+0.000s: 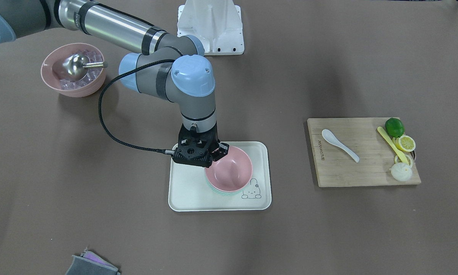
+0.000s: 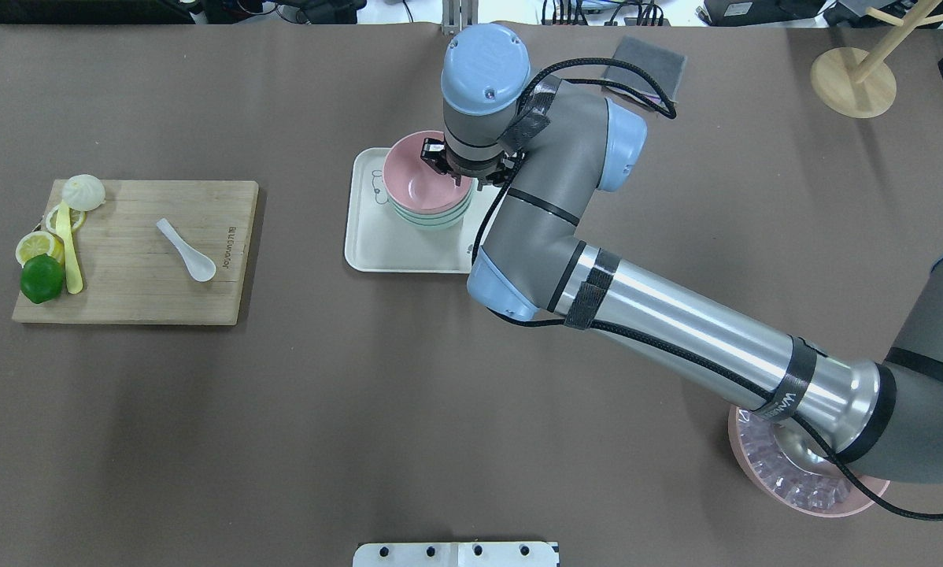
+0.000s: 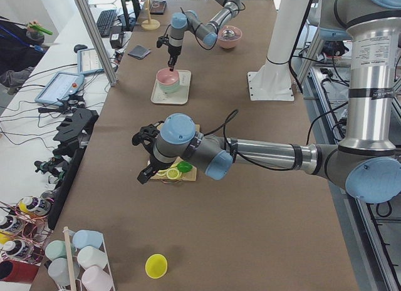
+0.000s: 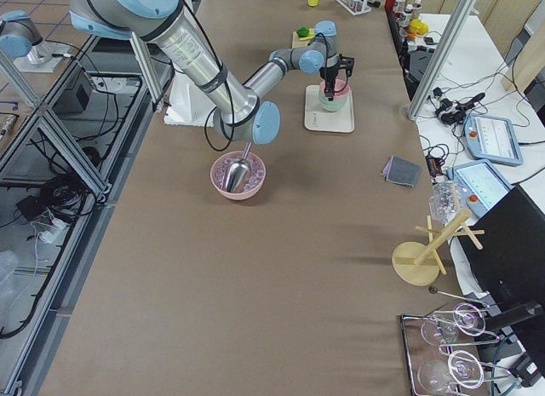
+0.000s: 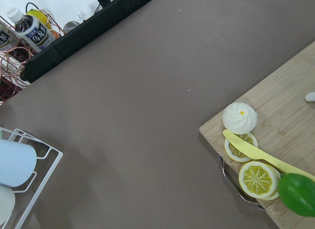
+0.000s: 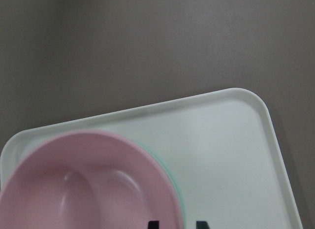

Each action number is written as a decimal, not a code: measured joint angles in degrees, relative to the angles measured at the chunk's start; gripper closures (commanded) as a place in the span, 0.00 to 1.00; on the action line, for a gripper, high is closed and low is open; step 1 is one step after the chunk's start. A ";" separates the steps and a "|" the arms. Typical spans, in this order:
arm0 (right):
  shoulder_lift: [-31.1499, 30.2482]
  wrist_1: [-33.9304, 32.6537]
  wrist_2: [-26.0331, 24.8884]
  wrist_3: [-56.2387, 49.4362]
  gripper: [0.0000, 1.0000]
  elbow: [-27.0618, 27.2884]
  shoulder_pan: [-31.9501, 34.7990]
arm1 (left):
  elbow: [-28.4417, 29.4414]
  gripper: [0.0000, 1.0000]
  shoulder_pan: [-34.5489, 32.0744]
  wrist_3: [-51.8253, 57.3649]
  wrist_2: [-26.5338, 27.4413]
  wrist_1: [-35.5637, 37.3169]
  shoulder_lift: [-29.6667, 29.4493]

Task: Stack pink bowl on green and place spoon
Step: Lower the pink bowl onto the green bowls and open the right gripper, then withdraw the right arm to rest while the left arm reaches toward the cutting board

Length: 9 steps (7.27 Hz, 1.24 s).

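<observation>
The pink bowl (image 1: 231,170) sits nested in the green bowl (image 1: 220,193) on the white tray (image 1: 190,191); the stack also shows in the overhead view (image 2: 416,181). My right gripper (image 1: 217,152) is at the pink bowl's rim. In the right wrist view its fingertips (image 6: 153,224) stand astride the rim with a gap, so it looks open. The white spoon (image 1: 340,145) lies on the wooden cutting board (image 1: 351,172). My left gripper (image 3: 143,158) hovers near the board's end; it shows only in the exterior left view, where it is open.
A lime (image 1: 394,126), lemon slices (image 1: 406,143), a bun (image 1: 401,172) and a yellow knife (image 1: 391,143) crowd the board's end. A pink bowl of ice with a metal scoop (image 1: 74,70) stands by the right arm's base. A grey cloth (image 1: 91,265) lies at the table edge.
</observation>
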 measured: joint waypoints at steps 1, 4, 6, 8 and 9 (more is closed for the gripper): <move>-0.03 0.00 0.14 -0.03 0.00 0.05 0.36 | 0.00 0.02 0.04 -1.16 0.00 0.07 -0.09; -5.72 -0.06 3.09 -4.53 0.00 4.11 4.36 | -0.57 0.02 3.73 -21.09 0.30 0.07 -0.47; -14.66 -0.02 5.05 -14.70 0.00 11.86 9.55 | -2.85 0.02 8.36 -39.93 1.61 0.01 -0.79; -22.27 0.35 10.15 -25.39 0.00 16.25 15.55 | -6.46 0.02 15.04 -56.27 7.53 0.05 -1.18; -26.12 0.63 12.28 -31.29 0.00 17.58 19.02 | -7.63 0.02 19.03 -64.73 11.18 0.15 -2.16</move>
